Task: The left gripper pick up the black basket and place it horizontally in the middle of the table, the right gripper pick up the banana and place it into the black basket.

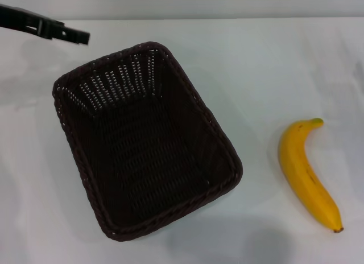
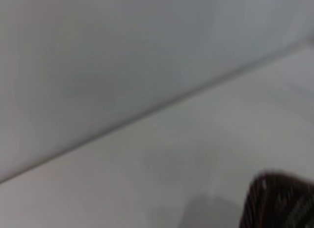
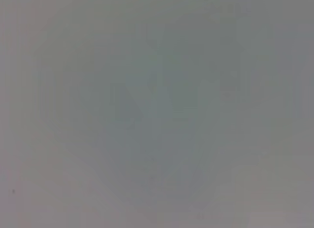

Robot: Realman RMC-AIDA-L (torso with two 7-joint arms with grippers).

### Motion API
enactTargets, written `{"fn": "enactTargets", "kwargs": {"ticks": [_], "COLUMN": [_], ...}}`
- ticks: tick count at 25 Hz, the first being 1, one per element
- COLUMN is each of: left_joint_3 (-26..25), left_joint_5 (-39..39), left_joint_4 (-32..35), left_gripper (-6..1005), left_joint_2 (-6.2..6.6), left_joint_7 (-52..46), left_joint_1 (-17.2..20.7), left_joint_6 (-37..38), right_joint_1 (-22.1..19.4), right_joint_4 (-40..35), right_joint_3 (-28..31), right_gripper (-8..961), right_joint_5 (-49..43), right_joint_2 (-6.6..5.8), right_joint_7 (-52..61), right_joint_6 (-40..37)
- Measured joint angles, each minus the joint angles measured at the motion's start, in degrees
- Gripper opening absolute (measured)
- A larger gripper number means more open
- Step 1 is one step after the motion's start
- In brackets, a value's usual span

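Note:
The black basket stands on the white table, slightly left of the middle, its long side running from far left to near right. It is empty. A corner of it shows in the left wrist view. The banana lies on the table to the right of the basket, stem end pointing away from me. My left gripper reaches in at the far left, above the table and just beyond the basket's far corner, touching nothing. My right gripper is out of view.
The table's far edge meets a pale wall. The right wrist view shows only a plain grey surface.

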Motion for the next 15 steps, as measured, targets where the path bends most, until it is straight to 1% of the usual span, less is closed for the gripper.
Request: {"fn": "enactTargets", "kwargs": {"ticks": [1,3,5,8,13,15], "left_joint_3": [2.2,4.7,5.7,6.0,6.1,6.1], "left_joint_5": [0.5,1.7,3.6,4.7,5.3,5.7], "left_joint_4": [0.8,1.6,1.8,1.7,1.4,1.1], "left_gripper": [875,875,874,874,865,858], "left_joint_2": [-0.21,-0.84,-1.75,-2.88,-5.28,-5.87], "left_joint_7": [0.5,0.7,1.2,3.4,8.6,9.4], "left_joint_1": [-0.2,-0.5,-1.4,-2.1,-1.9,-1.8], "left_joint_6": [-0.1,0.3,1.5,2.7,4.2,4.7], "right_joint_1": [0.2,0.3,0.1,-0.2,-0.3,-0.3], "right_joint_4": [0.0,0.1,0.1,0.1,0.5,0.5], "right_joint_3": [0.0,0.0,0.0,0.3,0.5,0.6], "right_gripper": [842,841,841,841,841,841], "right_joint_5": [-0.2,-0.9,-1.2,-1.2,-1.2,-1.2], "right_joint_2": [0.0,0.0,0.0,0.0,0.0,0.0], "right_joint_7": [0.2,0.9,1.5,2.0,2.0,2.0], "right_joint_6": [0.0,0.0,0.1,0.2,0.2,0.2]}}
